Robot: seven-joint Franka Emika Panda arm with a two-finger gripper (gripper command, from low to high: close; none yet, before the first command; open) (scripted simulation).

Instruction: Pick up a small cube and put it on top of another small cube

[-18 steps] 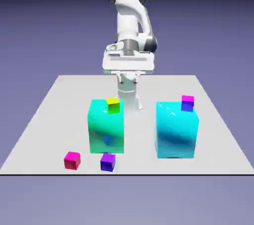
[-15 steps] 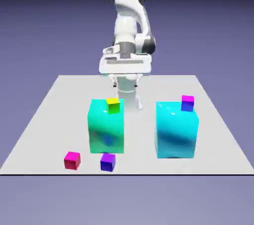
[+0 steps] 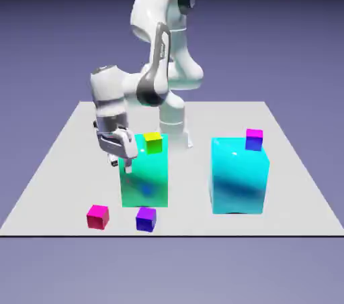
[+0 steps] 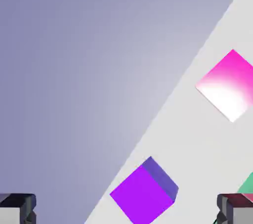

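Exterior view — small cube below gripper

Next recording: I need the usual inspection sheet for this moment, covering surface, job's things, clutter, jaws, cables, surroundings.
Surface: grey table, flat.
Job's things: small magenta cube on the table near the front edge; blue-purple cube beside it, apart from it. Both untouched, nothing stacked yet.
Clutter: two big blocks, a green one left, a cyan one right; a yellow-green cube on the left block, a magenta-topped blue cube on the right one.
Jaws: gripper open, empty, in the air above the front cubes.
Cables: nothing seen.
Surroundings: plain blue-violet backdrop.
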